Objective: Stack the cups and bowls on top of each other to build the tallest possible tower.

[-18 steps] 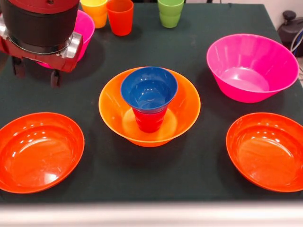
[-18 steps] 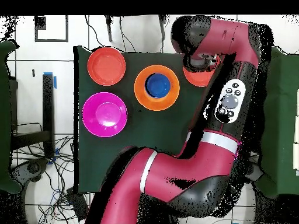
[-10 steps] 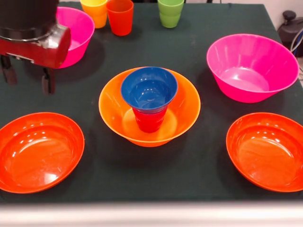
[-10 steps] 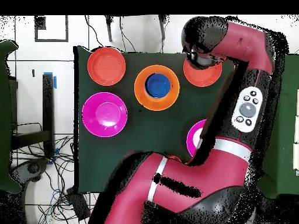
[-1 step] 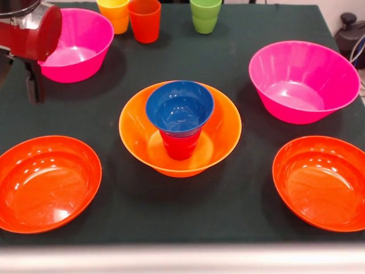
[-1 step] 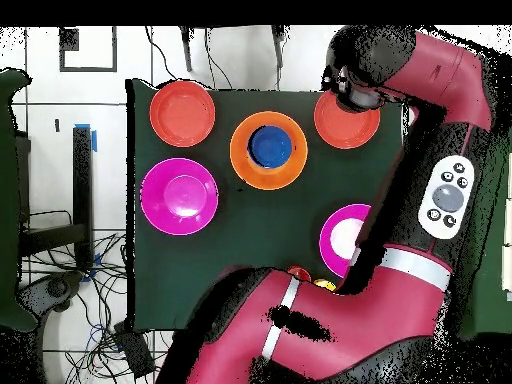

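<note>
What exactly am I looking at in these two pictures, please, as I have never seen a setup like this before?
It is a red and black robot arm working at a dark green table. One picture looks across the table, the other straight down from above. In the middle stands a started tower: a large orange bowl holding a red cup, with a small blue bowl on top. Around it lie two shallow red-orange bowls and two deep pink bowls. Yellow, orange and green cups wait at the far edge. The gripper hangs at the left edge of the across-table picture, holding nothing that shows; whether it is open is unclear.
</note>
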Motion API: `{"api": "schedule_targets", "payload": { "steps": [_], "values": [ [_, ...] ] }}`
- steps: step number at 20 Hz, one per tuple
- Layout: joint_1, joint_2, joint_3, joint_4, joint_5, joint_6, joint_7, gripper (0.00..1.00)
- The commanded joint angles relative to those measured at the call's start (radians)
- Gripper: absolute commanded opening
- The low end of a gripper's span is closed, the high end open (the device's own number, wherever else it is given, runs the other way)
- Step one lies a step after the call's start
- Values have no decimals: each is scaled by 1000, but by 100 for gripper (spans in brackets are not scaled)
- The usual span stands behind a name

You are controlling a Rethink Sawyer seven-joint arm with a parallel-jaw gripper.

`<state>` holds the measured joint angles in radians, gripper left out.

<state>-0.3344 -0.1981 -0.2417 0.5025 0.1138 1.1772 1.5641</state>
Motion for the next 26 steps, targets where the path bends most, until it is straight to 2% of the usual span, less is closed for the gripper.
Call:
{"api": "schedule_targets", "payload": {
  "steps": [1, 3, 9, 13, 21, 26],
  "values": [
    [33, -17, 159, 213, 7, -41, -110, 100],
    [35, -21, 169, 236, 9, -66, -93, 100],
    [46, -2, 168, 245, 9, 3, -60, 100],
    [58, -40, 160, 341, 1, -58, -38, 100],
    [96, -125, 140, 461, 14, -7, 24, 100],
    [115, -125, 115, 486, 14, 16, 97, 100]
  ]
}}
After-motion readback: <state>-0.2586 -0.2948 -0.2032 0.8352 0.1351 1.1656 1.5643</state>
